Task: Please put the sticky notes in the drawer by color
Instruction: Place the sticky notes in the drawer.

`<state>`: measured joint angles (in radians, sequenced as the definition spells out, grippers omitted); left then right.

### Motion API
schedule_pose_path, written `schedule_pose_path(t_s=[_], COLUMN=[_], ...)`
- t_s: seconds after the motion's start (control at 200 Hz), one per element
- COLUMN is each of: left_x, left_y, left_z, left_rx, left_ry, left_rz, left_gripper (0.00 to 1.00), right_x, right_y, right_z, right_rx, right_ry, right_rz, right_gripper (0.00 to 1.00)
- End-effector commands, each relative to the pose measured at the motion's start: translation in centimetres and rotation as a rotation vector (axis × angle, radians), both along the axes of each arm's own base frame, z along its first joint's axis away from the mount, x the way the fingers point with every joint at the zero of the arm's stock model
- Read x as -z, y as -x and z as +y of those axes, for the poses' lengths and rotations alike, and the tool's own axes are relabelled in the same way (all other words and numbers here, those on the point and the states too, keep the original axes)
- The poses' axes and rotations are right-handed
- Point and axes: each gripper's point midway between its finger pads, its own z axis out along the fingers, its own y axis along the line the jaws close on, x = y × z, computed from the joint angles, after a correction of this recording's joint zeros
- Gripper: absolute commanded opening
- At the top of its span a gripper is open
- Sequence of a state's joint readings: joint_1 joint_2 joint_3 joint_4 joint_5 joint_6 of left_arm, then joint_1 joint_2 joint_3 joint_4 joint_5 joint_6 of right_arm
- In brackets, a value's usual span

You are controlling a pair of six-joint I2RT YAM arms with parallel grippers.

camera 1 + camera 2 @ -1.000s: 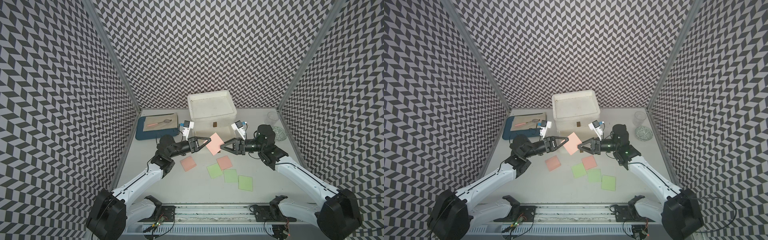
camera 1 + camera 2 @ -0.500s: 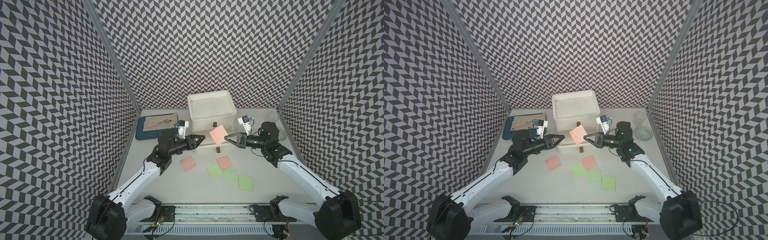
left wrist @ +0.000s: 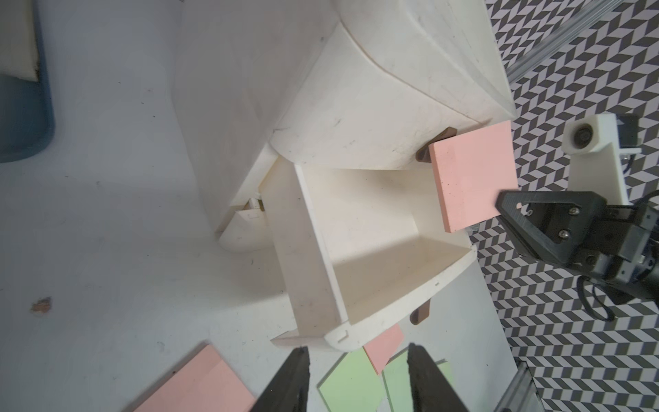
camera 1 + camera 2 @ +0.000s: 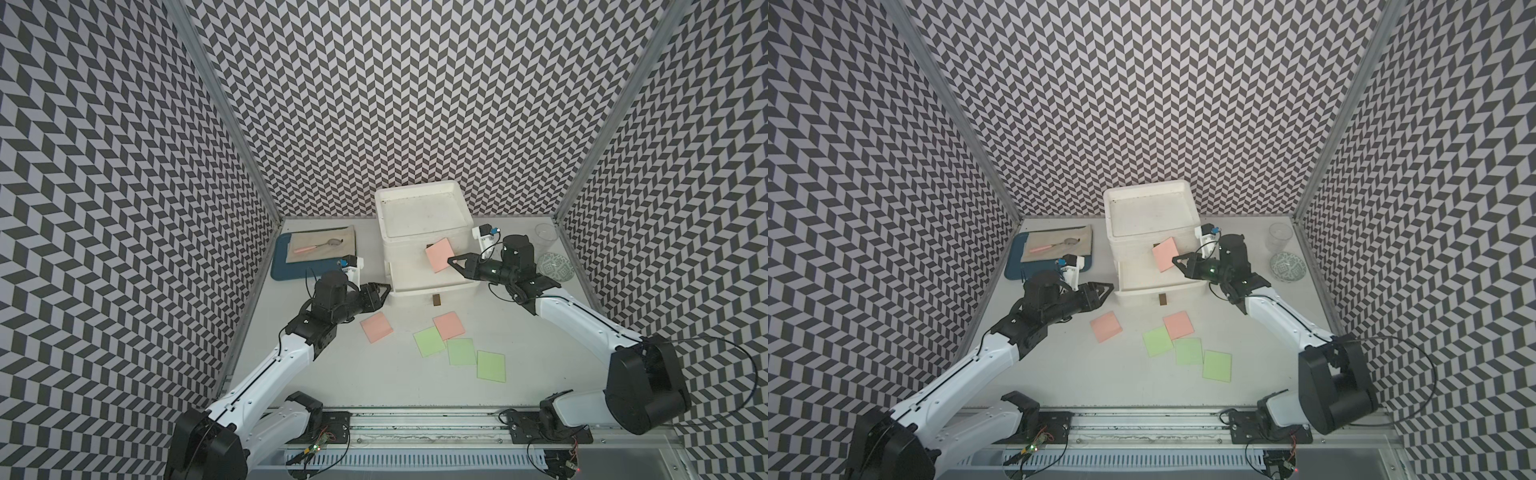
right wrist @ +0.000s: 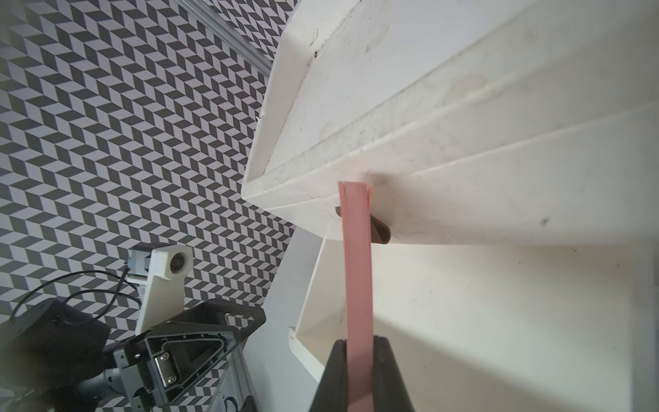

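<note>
The white drawer (image 4: 409, 257) unit stands at the back middle, with one drawer (image 3: 306, 271) below the top one pulled out and empty. My right gripper (image 4: 451, 262) is shut on a salmon-pink sticky note (image 4: 439, 254), held on edge above the open drawer, near the top drawer's brown handle (image 5: 381, 232). In the right wrist view the note (image 5: 354, 257) runs up from between the fingers (image 5: 387, 374). My left gripper (image 4: 384, 289) is open and empty, just left of the open drawer's front. Two pink notes (image 4: 376, 327) (image 4: 448, 325) and three green notes (image 4: 429, 341) (image 4: 461, 351) (image 4: 491, 365) lie on the table.
A blue tray (image 4: 286, 266) with a beige cloth and a spoon sits at the back left. A clear glass (image 4: 545, 234) and a patterned dish (image 4: 556, 267) stand at the back right. The open drawer's brown handle (image 4: 436, 299) juts toward the loose notes.
My left gripper opened, let go of the pink note and drew back to the left. My right gripper shut on the note and carried it back over the open drawer.
</note>
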<state>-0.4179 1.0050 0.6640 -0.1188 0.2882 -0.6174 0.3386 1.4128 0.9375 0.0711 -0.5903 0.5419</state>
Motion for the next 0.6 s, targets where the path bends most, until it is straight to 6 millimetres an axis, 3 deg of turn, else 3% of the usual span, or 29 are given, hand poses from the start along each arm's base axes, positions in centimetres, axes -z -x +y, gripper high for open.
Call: schedule_pose_path(t_s=[0.0, 0.12, 0.391, 0.511, 0.591], left_x=[1.6, 2.8, 5.1, 6.7, 7.9], left_y=[0.0, -0.2, -0.6, -1.1, -1.4], left_z=[2.2, 3.0, 3.5, 3.3, 3.2], left_rx=[-0.086, -0.12, -0.137, -0.122, -0.107], left_ry=[-0.104, -0.147, -0.202, -0.245, -0.274], left_rz=[0.012, 0.042, 0.09, 0.13, 0.165], left_gripper=[0.49, 0.64, 0.72, 0.77, 0.77], right_x=[0.9, 2.5, 3.0, 3.3, 3.5], right_y=[-0.4, 0.0, 0.3, -0.3, -0.5], right_z=[-0.8, -1.4, -1.9, -1.6, -1.3], right_rx=[0.04, 0.056, 0.07, 0.062, 0.044], right_ry=[0.049, 0.093, 0.124, 0.12, 0.132], right_rz=[-0.029, -0.011, -0.006, 0.002, 0.011], right_gripper=[0.11, 0.15, 0.17, 0.26, 0.41])
